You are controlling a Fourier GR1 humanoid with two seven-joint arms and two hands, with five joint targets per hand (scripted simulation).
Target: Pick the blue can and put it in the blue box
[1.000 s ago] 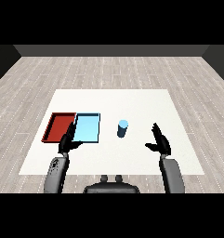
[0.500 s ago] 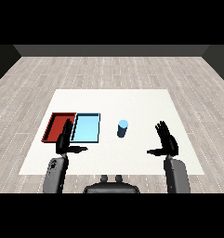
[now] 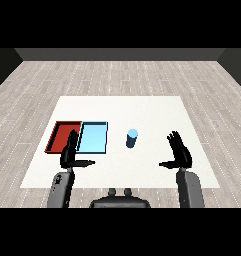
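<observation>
The blue can (image 3: pixel 132 138) stands upright on the white table, just right of the light blue tray (image 3: pixel 93 137). My right hand (image 3: pixel 179 153) hovers open to the can's right and a little nearer to me, fingers straight and thumb pointing left, well apart from the can. My left hand (image 3: pixel 70 152) is open too, with straight fingers, over the near edges of the two trays, between the red tray (image 3: pixel 62 136) and the blue one.
The red tray lies directly left of the light blue tray, their sides touching. The white table (image 3: pixel 142 112) stretches beyond the can toward the far edge, with wooden floor around it.
My right hand has drifted slightly to the right and nearer to me. The left hand has shifted slightly to the left and its thumb has spread out; the can and the trays have stayed put.
</observation>
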